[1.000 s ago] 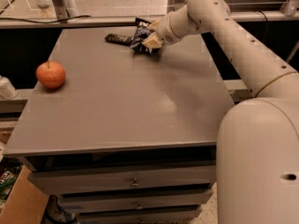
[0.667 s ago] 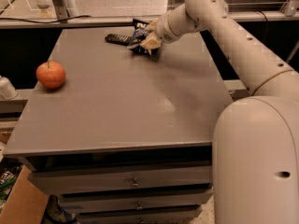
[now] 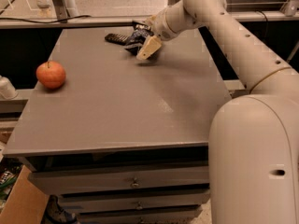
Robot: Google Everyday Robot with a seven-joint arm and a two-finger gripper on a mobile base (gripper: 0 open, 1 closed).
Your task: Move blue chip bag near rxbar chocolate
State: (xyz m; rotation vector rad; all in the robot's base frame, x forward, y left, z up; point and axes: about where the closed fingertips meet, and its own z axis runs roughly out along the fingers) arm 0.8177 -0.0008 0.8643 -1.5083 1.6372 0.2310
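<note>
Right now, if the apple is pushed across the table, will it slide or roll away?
The apple is round and rests free on the flat table, so it would probably roll, not slide. It looks firm, likely keeping its shape. The gripper is far from it, at the blue chip bag.

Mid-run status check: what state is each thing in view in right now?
gripper: over the table's far end, at the blue chip bag's right side.
blue chip bag: crumpled, at the gripper, just right of the rxbar chocolate; resting on the table, not held.
rxbar chocolate: wrapped, lying flat near the far edge.
apple: whole, alone near the left edge.
drawers: shut.
</note>
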